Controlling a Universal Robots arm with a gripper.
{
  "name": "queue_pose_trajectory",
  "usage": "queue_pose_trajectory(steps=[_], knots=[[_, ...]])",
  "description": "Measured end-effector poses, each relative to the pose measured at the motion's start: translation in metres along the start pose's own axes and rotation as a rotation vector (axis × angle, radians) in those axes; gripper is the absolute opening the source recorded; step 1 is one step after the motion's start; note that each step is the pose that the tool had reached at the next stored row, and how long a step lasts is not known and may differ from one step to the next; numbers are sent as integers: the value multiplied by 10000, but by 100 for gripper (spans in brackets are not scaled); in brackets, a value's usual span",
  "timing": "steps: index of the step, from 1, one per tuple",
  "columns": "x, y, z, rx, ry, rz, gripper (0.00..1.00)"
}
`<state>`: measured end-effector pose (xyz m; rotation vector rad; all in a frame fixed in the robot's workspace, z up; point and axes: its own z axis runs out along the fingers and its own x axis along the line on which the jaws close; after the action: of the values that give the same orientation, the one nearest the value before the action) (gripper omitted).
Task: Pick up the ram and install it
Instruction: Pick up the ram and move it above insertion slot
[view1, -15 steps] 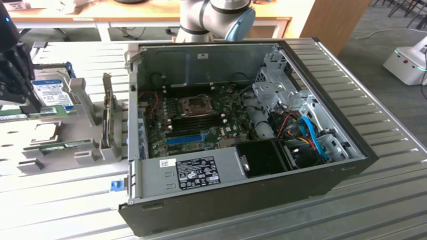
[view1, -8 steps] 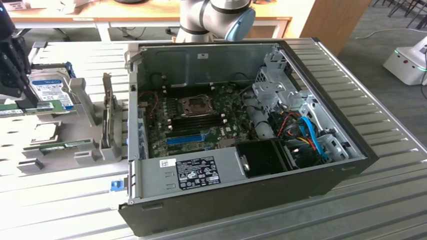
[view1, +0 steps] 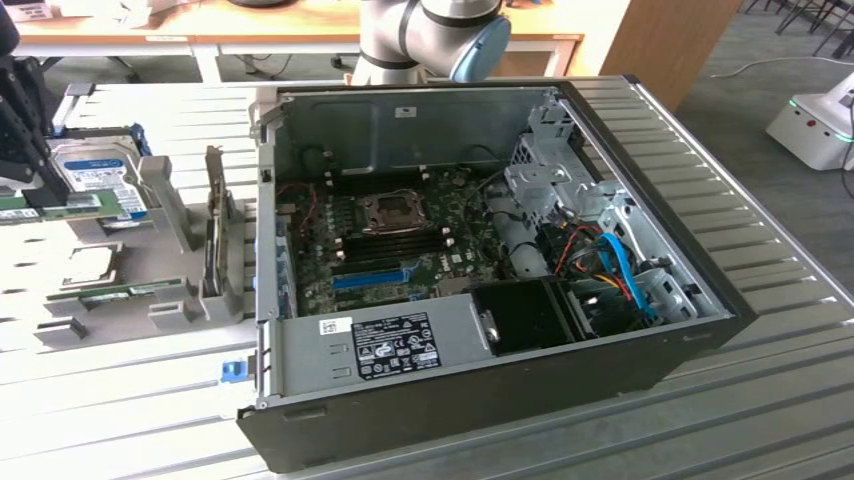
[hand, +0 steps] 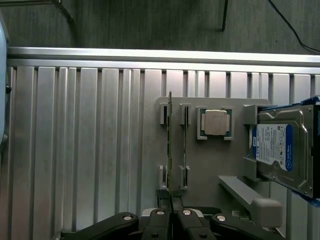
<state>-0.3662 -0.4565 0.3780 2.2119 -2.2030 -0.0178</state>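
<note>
Two green sticks at the exterior view's left. Farthest left, gripper (hand: 171, 217) with jaws clenched on the ram (hand: 169, 145), edge-on at grey holder (hand: 205, 160); twin stick (hand: 185, 145) just beside, slotted upright. Then blue-labelled hard drive (view1: 100, 172). Rightward, open computer case (view1: 534, 400), motherboard (view1: 400, 240) exposed, well apart from both sticks.

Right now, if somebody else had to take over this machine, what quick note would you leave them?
Gripper: shut on the ram, held edge-on at the grey parts tray.
Second ram stick: in its tray slot, near the CPU chip and hard drive.
Done: ram gripped.
Left: it is not yet in the open computer case.
</note>
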Motion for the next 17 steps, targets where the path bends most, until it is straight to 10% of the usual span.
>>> queue_pose_trajectory(steps=[17], knots=[[1, -1, -124, -1, 1, -2, 12]])
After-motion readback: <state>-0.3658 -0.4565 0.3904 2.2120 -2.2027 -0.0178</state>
